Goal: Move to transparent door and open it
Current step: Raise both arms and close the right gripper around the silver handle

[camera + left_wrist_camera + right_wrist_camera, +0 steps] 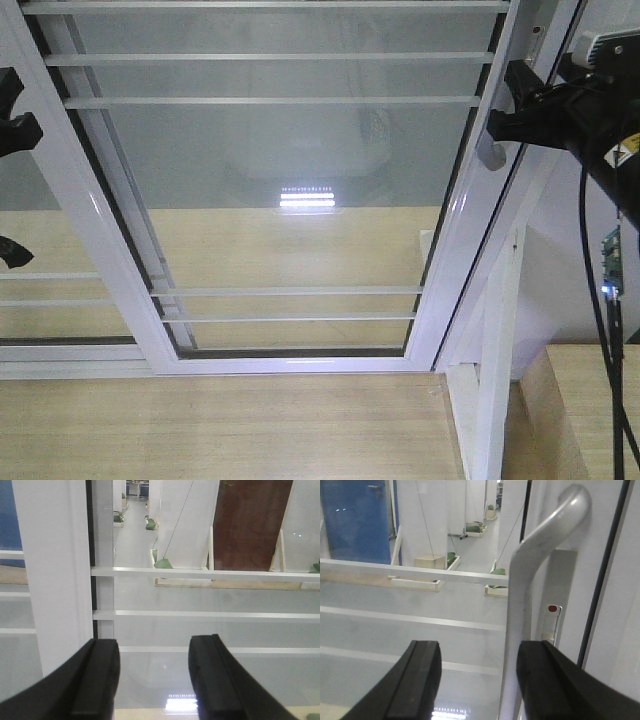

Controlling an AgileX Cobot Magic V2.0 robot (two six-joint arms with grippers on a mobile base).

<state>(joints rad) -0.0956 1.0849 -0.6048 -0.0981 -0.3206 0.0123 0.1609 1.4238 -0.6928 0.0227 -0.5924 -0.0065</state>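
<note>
Grey curved pull handle (smooth metal) on transparent door, between wide-parted right tool; left tool equally wide.

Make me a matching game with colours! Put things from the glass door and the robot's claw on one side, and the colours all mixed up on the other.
Things:
1. pull handle
2. door frame
3. right gripper
4. little dot beside the handle

Colours:
A. red
B. black
C. silver-grey
D. white

Pairs: 1-C, 2-D, 3-B, 4-A
</note>
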